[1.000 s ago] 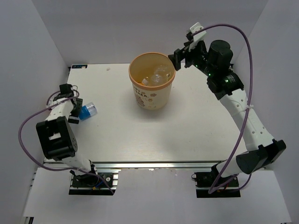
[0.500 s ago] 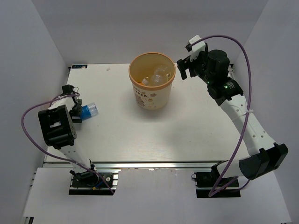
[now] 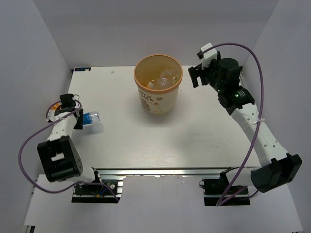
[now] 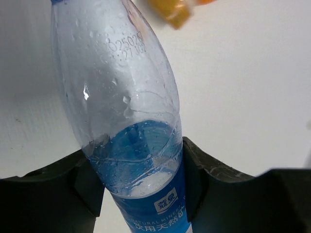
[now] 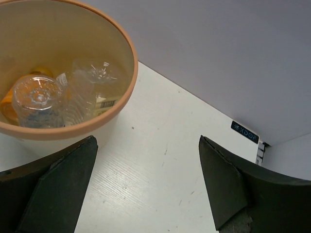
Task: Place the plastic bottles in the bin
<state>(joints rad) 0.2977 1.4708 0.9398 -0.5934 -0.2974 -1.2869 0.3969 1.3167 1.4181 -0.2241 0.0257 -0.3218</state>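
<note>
Starting at the left edge of the tabletop (image 3: 170, 141), the left gripper (image 3: 79, 119) sat just inside that edge, about midway between the near and far corners. Its jaws were clamped on a plastic bottle (image 3: 92, 117), held roughly level with its free end toward the middle. The bottle was held clear of the surface. Little room remained between that gripper and the left edge. Toward the centre a wide bare stretch of white surface ran from the bottle to the bin (image 3: 156, 103), well apart from it. The near half of the tabletop lay bare from edge to edge. The bin stood upright near the middle of the far edge, with free surface on every side. Right of it, the right gripper (image 3: 196, 76) hung above the tabletop toward the far right corner. It was just beside the bin's rim and clear of it, jaws wide apart and holding nothing. Between its fingers (image 5: 53, 189) the wrist view showed only tabletop and part of the bin.

The held bottle was clear and beaded with droplets, with a blue label bearing white print around its body and a stamped code near the shoulder. The dark jaws pressed it at the label's upper edge. A blurred orange-yellow thing (image 4: 175, 10) lay beyond it, too unclear to name. The bin was tan-orange with an orange rim, tapering sides and small printed pictures. Several clear bottles (image 5: 39, 99) lay inside it, one showing a barcode label.
</note>
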